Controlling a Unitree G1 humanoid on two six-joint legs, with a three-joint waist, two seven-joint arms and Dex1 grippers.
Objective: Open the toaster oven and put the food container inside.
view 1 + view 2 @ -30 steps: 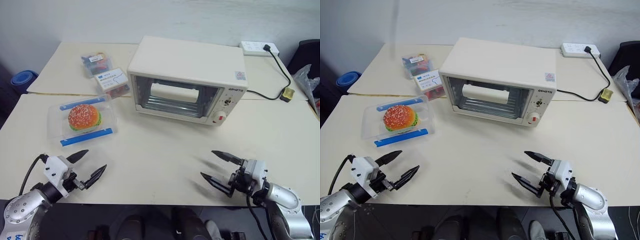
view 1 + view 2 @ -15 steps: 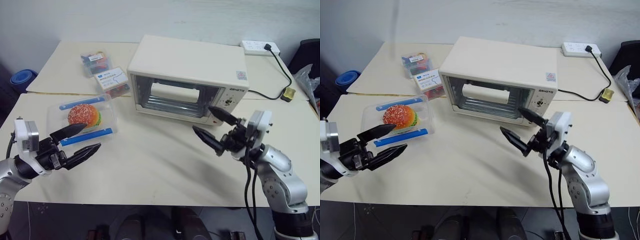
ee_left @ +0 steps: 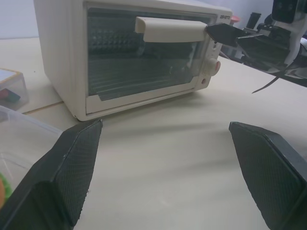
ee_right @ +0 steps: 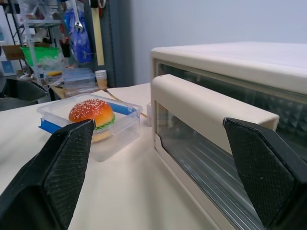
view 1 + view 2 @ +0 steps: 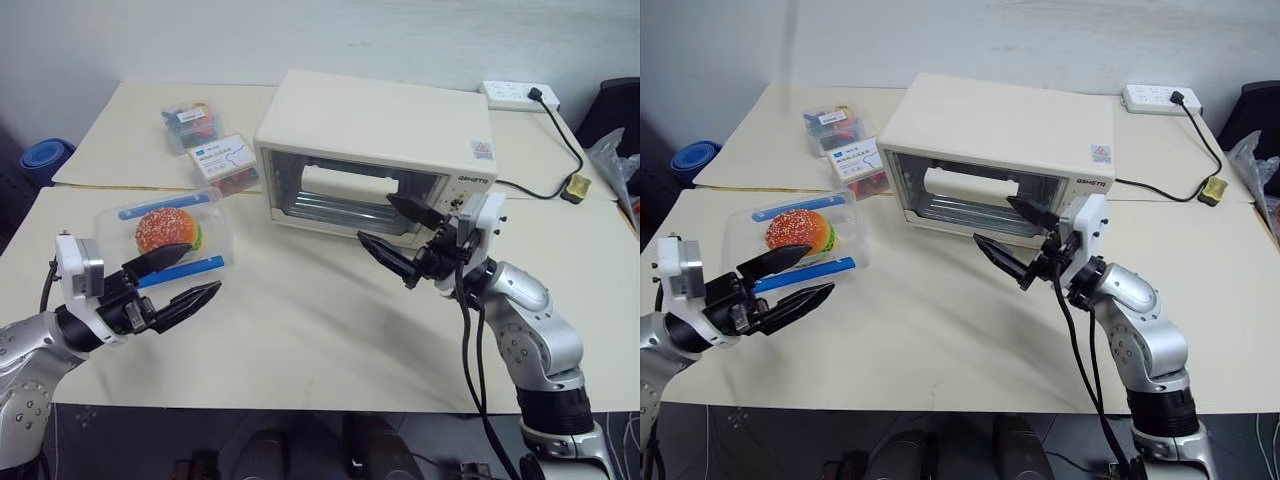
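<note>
No lettering can be read for certain: the toaster oven (image 5: 375, 160) bears a small dark brand mark and a red sticker, both too small to read.

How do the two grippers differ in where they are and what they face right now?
The right gripper is raised in front of the toaster oven, just before its glass door and level with the right end of the white bar handle; the left gripper sits near the table's front, beside the food container. The right gripper aims toward the door, the left toward the table's middle. Both have fingers open and hold nothing.
</note>
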